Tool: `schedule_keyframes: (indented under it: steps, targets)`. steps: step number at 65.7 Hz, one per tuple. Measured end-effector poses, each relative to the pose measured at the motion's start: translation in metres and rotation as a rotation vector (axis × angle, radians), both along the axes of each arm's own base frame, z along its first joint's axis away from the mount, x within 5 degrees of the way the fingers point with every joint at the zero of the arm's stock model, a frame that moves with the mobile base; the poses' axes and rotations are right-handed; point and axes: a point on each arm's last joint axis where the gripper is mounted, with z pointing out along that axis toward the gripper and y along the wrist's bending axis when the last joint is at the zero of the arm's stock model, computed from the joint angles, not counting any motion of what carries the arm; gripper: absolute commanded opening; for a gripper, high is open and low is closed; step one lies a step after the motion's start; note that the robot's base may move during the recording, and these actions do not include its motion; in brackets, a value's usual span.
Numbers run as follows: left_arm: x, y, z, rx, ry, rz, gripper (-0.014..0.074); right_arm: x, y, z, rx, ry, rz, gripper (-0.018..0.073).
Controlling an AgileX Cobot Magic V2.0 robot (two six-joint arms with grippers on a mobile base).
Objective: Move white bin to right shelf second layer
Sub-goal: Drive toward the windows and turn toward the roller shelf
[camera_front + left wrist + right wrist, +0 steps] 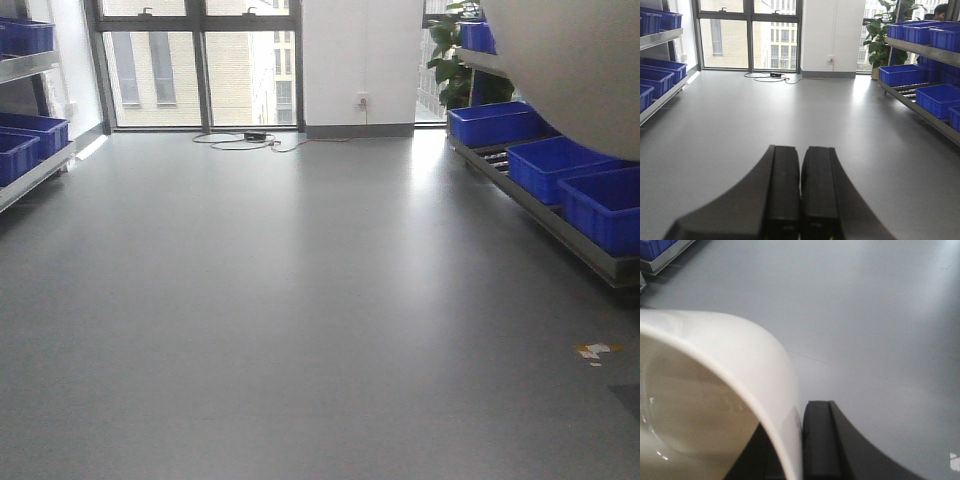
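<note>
The grey floor (300,300) spreads out glossy ahead of you, with racks along both sides of the room. Closest in, your left end effector (801,150) hangs over the floor with its two black fingers pressed together and nothing between them. Your right end effector (799,430) is clamped on the rim of the white bin (730,355), a finger on each side of the wall, so the bin hangs above the floor; in the front view it is a pale blur in the upper right corner. Beyond it, the right shelf (920,114) carries blue crates (937,97) on its low roller level and more on the level above. The left shelf (662,102) faces it. Farthest off are the windows (160,65), a plant (879,40) and a cable (240,140) on the floor.
</note>
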Motion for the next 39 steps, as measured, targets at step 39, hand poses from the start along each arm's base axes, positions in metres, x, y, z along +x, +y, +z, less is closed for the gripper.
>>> schedule_keyframes:
  steps: [39]
  targets:
    - [0.0,0.0,0.0,0.0,0.0,0.0,0.0085,0.0,0.0,0.0,0.0,0.0,0.0,0.0053]
